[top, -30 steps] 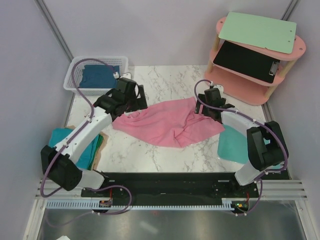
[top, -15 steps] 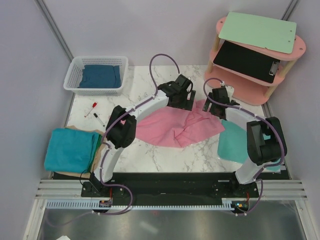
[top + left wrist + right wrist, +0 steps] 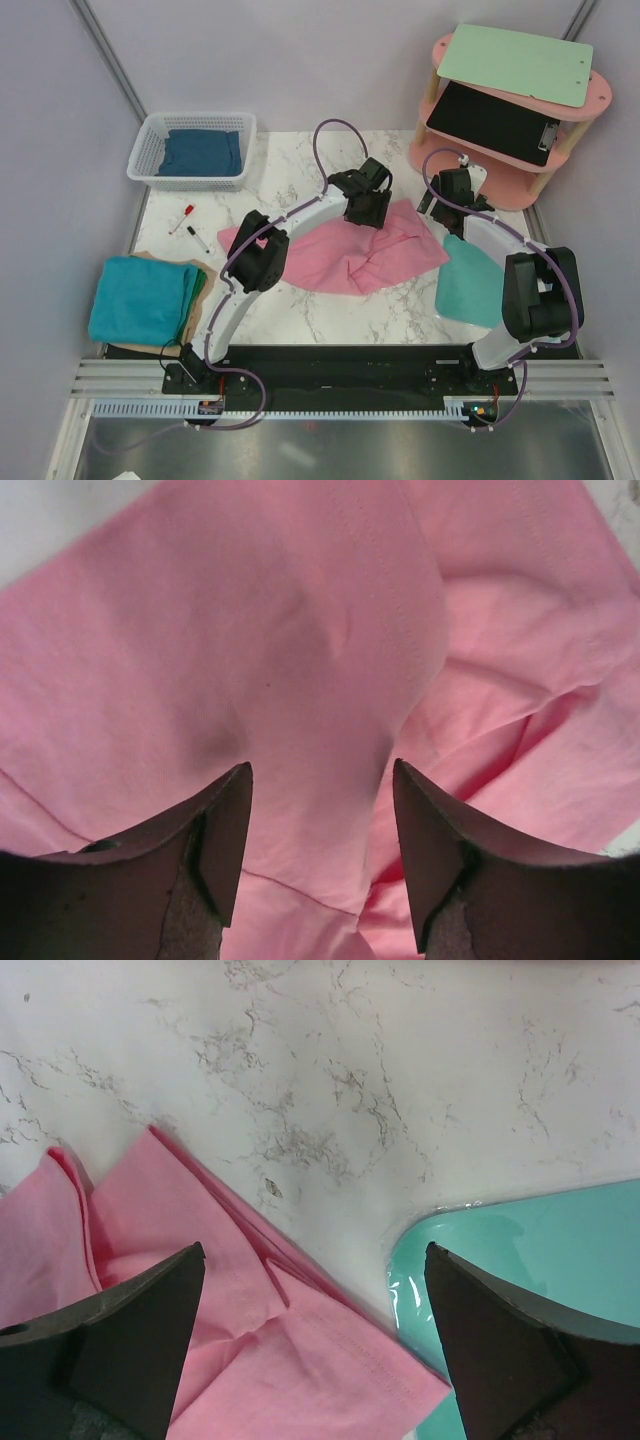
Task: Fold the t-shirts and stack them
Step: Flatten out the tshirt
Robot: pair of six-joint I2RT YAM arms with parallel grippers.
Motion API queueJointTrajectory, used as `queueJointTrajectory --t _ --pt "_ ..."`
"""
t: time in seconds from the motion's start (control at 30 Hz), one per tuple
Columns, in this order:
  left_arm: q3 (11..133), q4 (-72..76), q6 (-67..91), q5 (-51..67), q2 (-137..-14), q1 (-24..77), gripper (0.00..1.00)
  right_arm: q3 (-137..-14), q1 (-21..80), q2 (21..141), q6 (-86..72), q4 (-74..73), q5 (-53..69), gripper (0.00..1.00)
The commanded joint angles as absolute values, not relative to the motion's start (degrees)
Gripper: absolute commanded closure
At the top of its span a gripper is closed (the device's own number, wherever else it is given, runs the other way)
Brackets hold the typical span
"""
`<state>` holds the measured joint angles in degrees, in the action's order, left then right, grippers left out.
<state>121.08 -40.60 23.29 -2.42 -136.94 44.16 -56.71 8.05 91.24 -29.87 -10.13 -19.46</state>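
Observation:
The pink t-shirt point(image 3: 330, 260) lies crumpled and partly folded on the marble table. My left gripper point(image 3: 370, 208) is open just above its far right part. In the left wrist view the jaws stand apart point(image 3: 320, 770) over pink cloth point(image 3: 300, 630) and hold nothing. My right gripper point(image 3: 443, 205) is open beside the shirt's far right corner. Its wrist view shows the jaws wide apart point(image 3: 315, 1252) over that pink corner point(image 3: 300, 1360) and bare marble. A folded teal t-shirt point(image 3: 143, 298) lies at the near left. The dark blue t-shirt point(image 3: 203, 152) lies in a white basket point(image 3: 150, 135).
A teal mat point(image 3: 468, 285) lies at the near right, its edge also in the right wrist view point(image 3: 540, 1250). A pink shelf point(image 3: 500, 170) with clipboards stands at the far right. Two markers point(image 3: 190, 225) lie left of the pink shirt.
My left arm has swung from the shirt's left corner across to its far right part. My right gripper has drawn back a little toward the shelf.

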Motion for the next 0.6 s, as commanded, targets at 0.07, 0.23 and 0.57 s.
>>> queueJointTrajectory --t 0.07,0.23,0.57 --pt "123.8 -40.9 21.5 -2.0 -139.2 44.5 0.52 -57.4 7.8 90.5 -29.9 -9.6 -19.2 0.02" --pt "122.4 -40.9 21.4 -5.3 -137.1 44.6 0.98 -56.4 7.8 90.3 -29.9 -9.3 -18.5 0.02" --pt "99.6 -41.0 24.4 -11.6 -112.9 46.8 0.98 -53.1 7.8 89.4 -29.7 -7.8 -15.3 0.02"
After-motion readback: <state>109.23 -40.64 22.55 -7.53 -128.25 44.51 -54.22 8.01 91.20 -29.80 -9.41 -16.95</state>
